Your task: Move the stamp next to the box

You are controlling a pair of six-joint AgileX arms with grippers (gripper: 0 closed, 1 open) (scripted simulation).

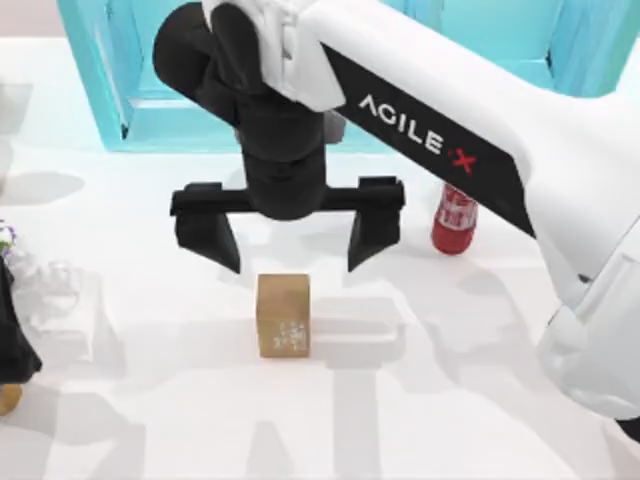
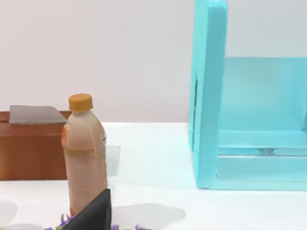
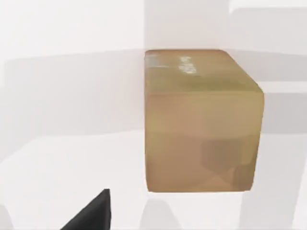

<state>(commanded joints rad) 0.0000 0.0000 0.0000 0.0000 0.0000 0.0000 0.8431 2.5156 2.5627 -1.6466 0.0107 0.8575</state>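
Note:
The stamp (image 1: 283, 315) is a small tan block with whitish print, lying on the white table near the middle. My right gripper (image 1: 293, 253) hangs open just behind and above it, its two black fingers spread wider than the block and holding nothing. The right wrist view has the stamp (image 3: 201, 120) close up, with one dark fingertip (image 3: 91, 215) to its side and apart from it. A brown wooden box (image 2: 29, 148) with thick walls stands far off in the left wrist view. My left gripper (image 1: 10, 350) is parked at the table's left edge.
A red bottle (image 1: 455, 218) stands right of the right gripper. A teal open cabinet (image 1: 150, 110) (image 2: 211, 96) runs along the back. An orange-capped juice bottle (image 2: 84, 153) stands close to the left gripper, in front of the box. A clear crumpled object (image 1: 55, 285) lies at the left.

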